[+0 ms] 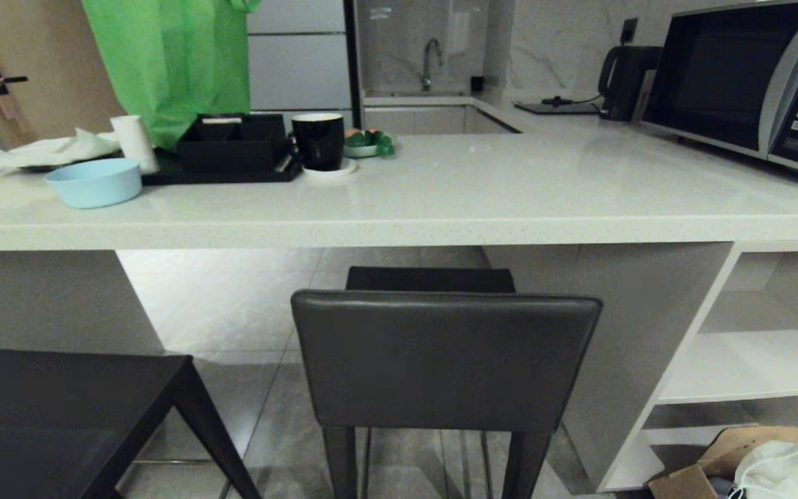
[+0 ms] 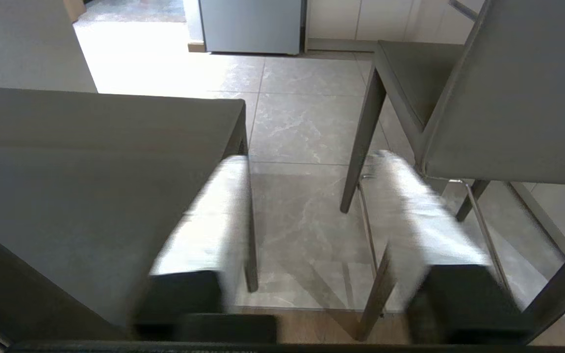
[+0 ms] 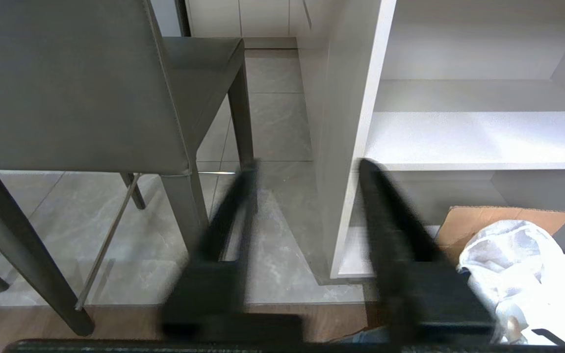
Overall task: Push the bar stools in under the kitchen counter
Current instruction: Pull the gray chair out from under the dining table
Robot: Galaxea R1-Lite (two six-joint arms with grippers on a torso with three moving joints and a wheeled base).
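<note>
One bar stool [image 1: 446, 360] stood near the kitchen counter [image 1: 399, 232] front edge, backrest outward; another [image 1: 59, 409] further left. The left gripper [image 2: 312, 215] and right gripper [image 3: 307, 215] were held apart, empty. Stiff, top-heavy frames were judged best pushed at the backrest.

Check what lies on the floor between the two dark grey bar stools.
Only bare grey marbled floor tile lies between the seat-only dark grey stool and the stool with the leather-like backrest, clearest in the left wrist view.
</note>
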